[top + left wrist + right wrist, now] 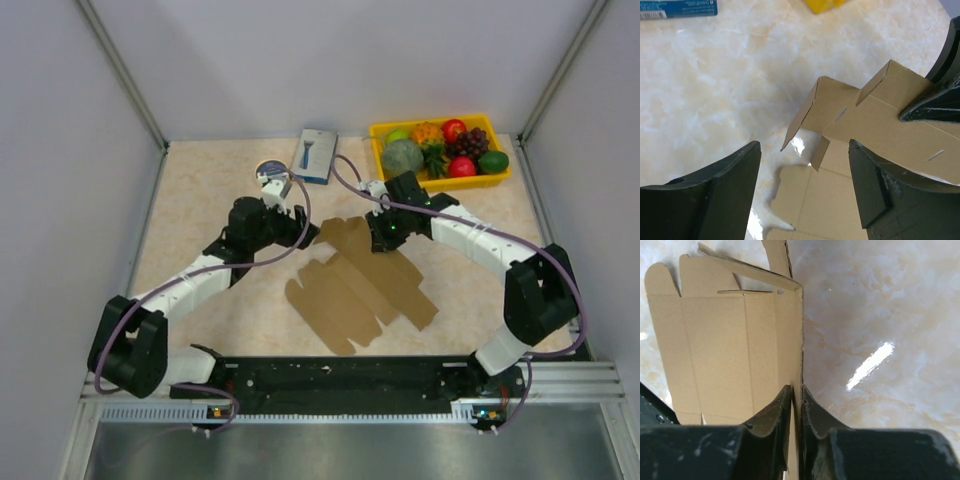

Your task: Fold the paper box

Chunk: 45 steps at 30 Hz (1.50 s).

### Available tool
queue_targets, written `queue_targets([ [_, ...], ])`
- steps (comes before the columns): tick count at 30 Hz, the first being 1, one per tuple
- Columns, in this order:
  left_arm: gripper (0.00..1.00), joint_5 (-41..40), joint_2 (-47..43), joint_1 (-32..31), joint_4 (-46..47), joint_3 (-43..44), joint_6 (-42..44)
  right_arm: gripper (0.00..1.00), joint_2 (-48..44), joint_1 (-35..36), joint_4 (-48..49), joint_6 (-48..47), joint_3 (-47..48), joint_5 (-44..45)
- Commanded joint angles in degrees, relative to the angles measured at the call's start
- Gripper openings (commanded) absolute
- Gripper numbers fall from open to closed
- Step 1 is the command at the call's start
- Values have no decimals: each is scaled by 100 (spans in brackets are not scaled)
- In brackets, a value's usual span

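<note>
My right claw [796, 390] is clamped on an upright edge of the box [715, 350]; my left claw [804, 150] hangs wide open, empty

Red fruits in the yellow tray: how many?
2. One red fruit at the tray's far rim, beside the orange one; the other red fruit near the front rim, beside the green fruit. More may hide beneath.

Item count, 1 table [200, 200], seen from top cam + both wrist cams.
2 robot arms: L arm [190, 285], R arm [465, 232]; 2 grippers: L gripper [805, 145], R gripper [796, 390]; 1 paper box [350, 290] (brown blank); 1 blue-and-white box [317, 155]; 1 round disc [270, 170]; 1 yellow tray [440, 183] w/ approx. 8 fruit/veg pcs, incl. 2 red fruits [454, 130], 1 grape bunch [472, 143].
</note>
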Motion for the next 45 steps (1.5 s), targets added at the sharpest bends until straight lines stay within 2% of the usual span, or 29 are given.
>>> queue_targets([
  [1,77,228,227,-16,987,96,329,15,52,155,141,-81,206,350],
  [6,77,397,728,-16,1340,201,179,23,96,349,159,-64,259,754],
  [13,64,493,983,-16,1630,114,-5,30,-334,463,97,59,154,878],
  [16,58,493,1071,-16,1630,122,-32,30,-458,472,80,121,110,904],
  [22,54,336,1238,-16,1639,105,3,30,-624,498,71,104,-13,1018],
  [24,54,309,1273,-16,1613,105,21,26,-634,516,71,112,-13,1053],
  [26,54,300,1291,-16,1595,114,-5,17,-616,577,88,95,13,1123],
  [28,54,309,1212,-16,1586,61,-102,7,-607,779,97,69,31,1474],
  [31,54,370,1019,1,1490,-35,-277,0,-529,1095,123,94,-4,2186],
  [34,57,808,730,150,1428,-263,-628,0,-432,1437,229,121,-162,3099],
  [35,58,1193,641,229,1524,-395,-777,0,-414,1517,255,121,-206,3301],
  [38,65,1556,255,615,2130,-1028,-1419,0,-353,1877,431,112,-382,4076],
  [40,66,1627,105,896,2036,-1239,-1692,0,-309,2071,554,25,-496,4655],
  [45,64,2189,288,1398,1789,-1109,-1877,0,-37,2695,861,-247,-585,5823],
])
